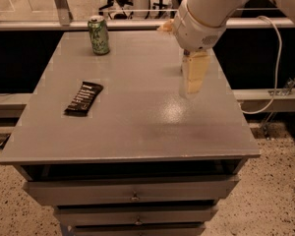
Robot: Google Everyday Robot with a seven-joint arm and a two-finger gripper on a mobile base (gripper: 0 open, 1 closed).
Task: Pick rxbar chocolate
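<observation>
Over the right half of the tabletop, the gripper (193,82) hangs well above the surface. It's a pale, cream-colored blocky piece sticking down out of a fat, rounded white wrist on the robot arm (206,9). Honestly can't tell whether it's open or closed from this angle since it just reads as one pale slab, and it isn't holding anything as far as I can see. The rxbar chocolate (83,98) is lying flat on the left side of the table (152,132), well apart from the gripper. It's a thin black rectangular wrapper with rows of white text, turned at a slight diagonal so its top end leans right. At the back left stands a green can (99,35), upright, with a shiny metal top, near the far edge and well apart from the bar. The table itself is a plain grey slab with a slightly grainy matte finish, except for a glossy glare patch right below the gripper. Under the top is a stack of grey drawers (132,191) with small metal knobs (134,197). A light-colored cable (278,58) loops down on the right side, and the floor (275,191) is speckled terrazzo-looking stuff.
</observation>
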